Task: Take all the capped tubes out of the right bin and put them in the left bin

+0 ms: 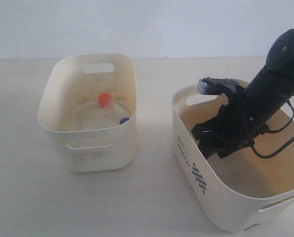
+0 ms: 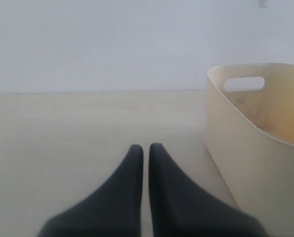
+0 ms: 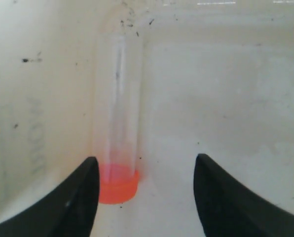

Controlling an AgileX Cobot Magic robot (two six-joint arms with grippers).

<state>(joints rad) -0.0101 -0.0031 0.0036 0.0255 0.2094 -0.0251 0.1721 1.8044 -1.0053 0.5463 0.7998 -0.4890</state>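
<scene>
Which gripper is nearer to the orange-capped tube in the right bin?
Right. The right gripper is open inside the right bin, with the orange-capped tube lying directly in front of it. The left gripper is shut above the table, outside any bin.

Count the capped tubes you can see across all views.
3: an orange-capped tube and a blue-capped tube in the left bin; a second orange-capped tube in the right bin. The right arm may hide more.

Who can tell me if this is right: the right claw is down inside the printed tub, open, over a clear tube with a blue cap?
Not quite. The right wrist view shows the cap is orange, not blue. The rest stands: the right claw is down inside the printed tub, open, over a clear tube.
</scene>
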